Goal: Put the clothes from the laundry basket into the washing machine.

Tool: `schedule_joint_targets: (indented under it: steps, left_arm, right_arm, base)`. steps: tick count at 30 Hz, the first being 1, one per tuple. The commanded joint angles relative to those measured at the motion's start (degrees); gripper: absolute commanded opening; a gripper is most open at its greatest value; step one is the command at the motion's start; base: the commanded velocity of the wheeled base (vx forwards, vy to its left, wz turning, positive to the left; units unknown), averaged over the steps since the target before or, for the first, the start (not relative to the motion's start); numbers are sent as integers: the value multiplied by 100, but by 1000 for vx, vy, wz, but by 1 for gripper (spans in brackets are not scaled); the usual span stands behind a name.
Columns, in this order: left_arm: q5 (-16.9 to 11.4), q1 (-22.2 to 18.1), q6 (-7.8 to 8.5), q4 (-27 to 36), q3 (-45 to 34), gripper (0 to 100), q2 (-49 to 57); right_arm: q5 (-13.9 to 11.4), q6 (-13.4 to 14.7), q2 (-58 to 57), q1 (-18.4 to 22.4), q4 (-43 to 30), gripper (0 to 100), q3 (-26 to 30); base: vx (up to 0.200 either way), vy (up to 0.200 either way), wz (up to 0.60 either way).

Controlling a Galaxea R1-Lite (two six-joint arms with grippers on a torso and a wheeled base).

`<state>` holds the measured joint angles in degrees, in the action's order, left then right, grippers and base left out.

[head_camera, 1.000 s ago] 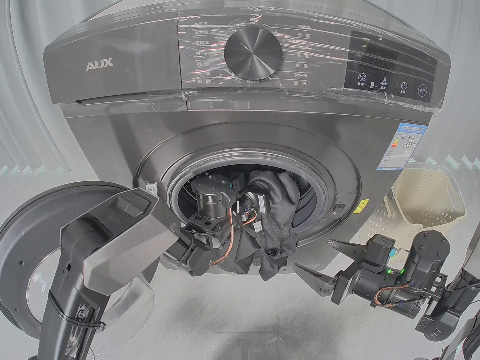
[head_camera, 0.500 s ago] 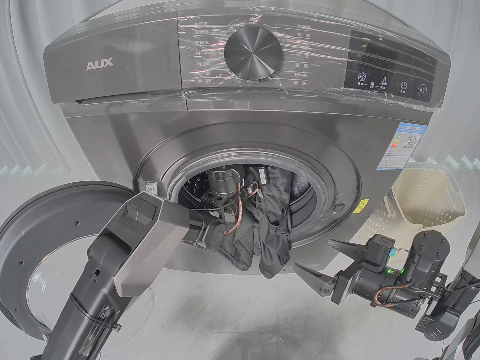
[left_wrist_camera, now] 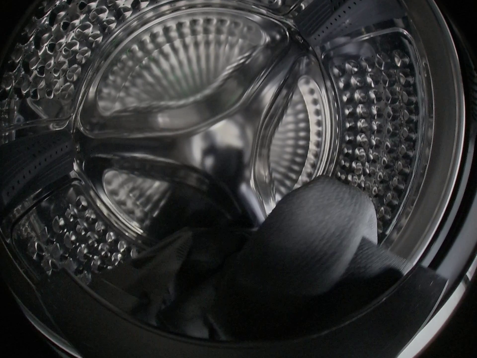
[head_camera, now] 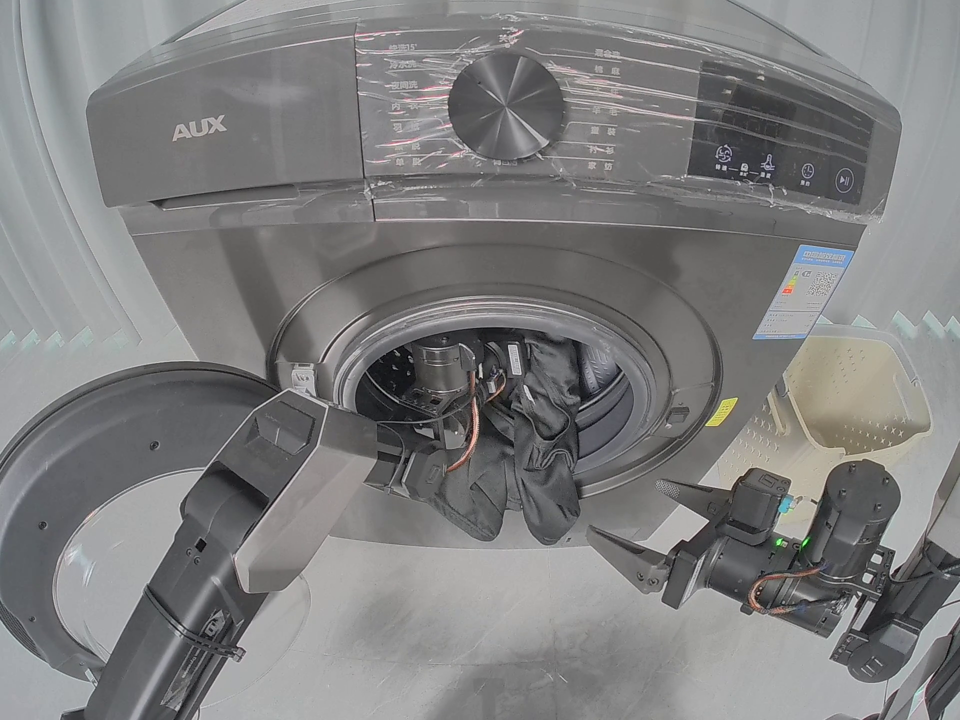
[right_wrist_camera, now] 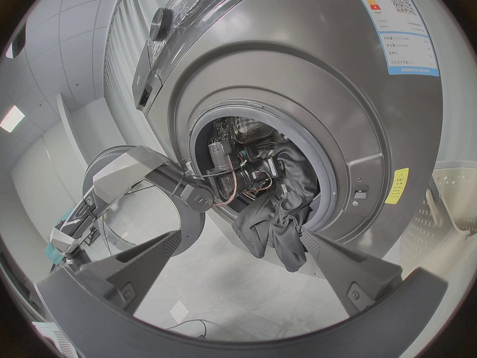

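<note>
Pale grey floor [head_camera: 480, 632] under the washing machine [head_camera: 250, 272], cream laundry basket [head_camera: 860, 402] just beside it.

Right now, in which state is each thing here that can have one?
Door, open wide.
Drum, holds part of the clothes.
Clothes, half in the drum, the rest hanging over its rim.
Basket, no clothes visible inside.
Right pincer, open, empty.

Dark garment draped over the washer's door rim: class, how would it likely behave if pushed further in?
Probably floppy: the dark garment sags in folds over the door rim. Likely to bunch rather than slide. Its hanging end may slip back out.
</note>
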<state>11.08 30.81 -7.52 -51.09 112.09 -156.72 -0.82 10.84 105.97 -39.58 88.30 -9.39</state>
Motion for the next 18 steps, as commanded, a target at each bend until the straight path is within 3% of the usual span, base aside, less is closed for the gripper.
schedule_joint_targets:
  steps: [1, 5, 13, 18]
  left_arm:
    - [-9, 22, 23, 214, -908, 100, 678]
    - [-141, 48, 40, 301, -1761, 100, 1232]
    - [-906, 461, 58, 328, -3624, 100, 2076]
    - [-1047, 558, 313, 319, -4073, 100, 2058]
  right_arm:
    - [-6, 6, 2, 3, 3, 100, -2]
    - [-6, 6, 2, -6, 3, 100, -2]
    - [-6, 6, 11, -14, 3, 100, -2]
    - [-6, 6, 11, -14, 3, 100, 7]
  base:
    - [0, 0, 0]
    - [0, 0, 0]
    - [0, 0, 0]
    - [0, 0, 0]
